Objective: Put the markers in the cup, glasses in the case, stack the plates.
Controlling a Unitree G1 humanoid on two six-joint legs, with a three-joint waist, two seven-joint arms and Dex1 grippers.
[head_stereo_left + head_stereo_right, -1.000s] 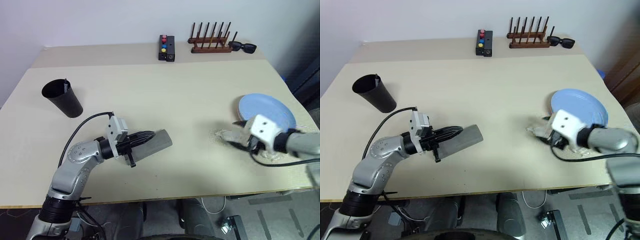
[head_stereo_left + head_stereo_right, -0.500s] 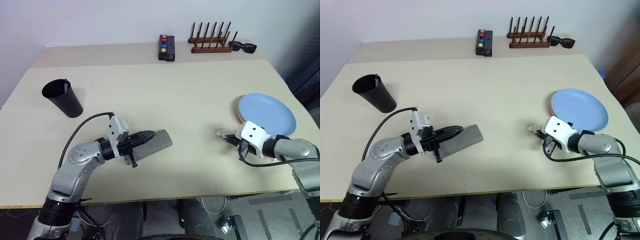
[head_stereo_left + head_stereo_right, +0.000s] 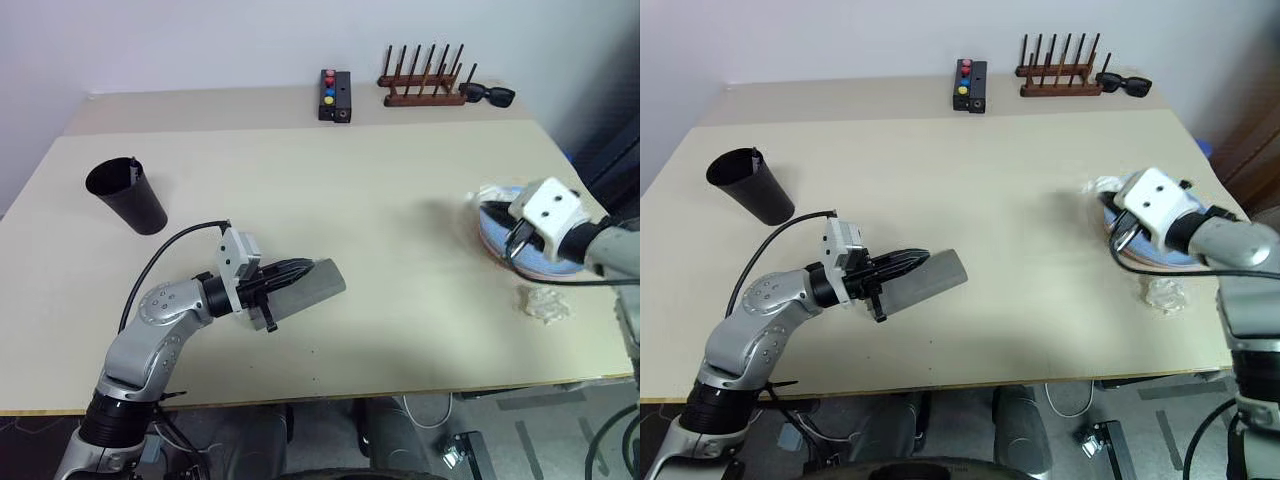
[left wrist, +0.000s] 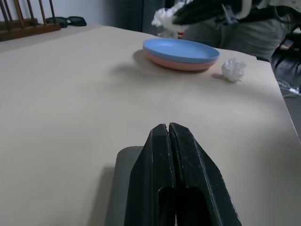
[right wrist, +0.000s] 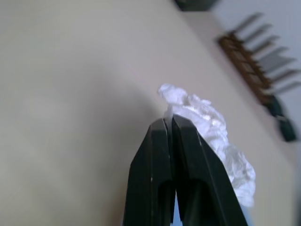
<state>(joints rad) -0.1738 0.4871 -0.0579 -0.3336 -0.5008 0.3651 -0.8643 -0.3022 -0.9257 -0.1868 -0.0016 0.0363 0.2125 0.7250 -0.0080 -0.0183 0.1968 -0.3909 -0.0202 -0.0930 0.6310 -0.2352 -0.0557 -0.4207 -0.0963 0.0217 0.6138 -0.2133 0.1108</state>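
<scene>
Over on the right side of the table (image 3: 330, 190), the right tool (image 3: 1110, 196) hangs above the stacked plates (image 4: 181, 52), its fingers (image 5: 162, 155) pressed together on a crumpled white wad (image 5: 207, 125), which looks like tissue or thin plastic, though the material is hard to make out. Light blue plate on top, salmon pink one beneath it, the pair sitting flush near the right edge. A second crumpled white wad (image 3: 543, 304) lies on the table just beside the plates, toward the near edge. Near the front and left of centre, the left tool (image 3: 292, 272) points level across the table, fingers (image 4: 171, 165) squeezed tight with no gap, and the grey case (image 3: 925, 282) lies right under and beside them with its lid down; whether the tool actually touches the case is not clear from here. Black cup (image 3: 127, 196) stands well off to the left, leaning a little, with a slim marker tip (image 3: 131, 162) poking above its rim. Along the far edge sit a small black box with coloured buttons (image 3: 334, 95), a wooden peg rack (image 3: 421, 84) and, touching the rack's right end, thick black sunglasses (image 3: 489, 95).
</scene>
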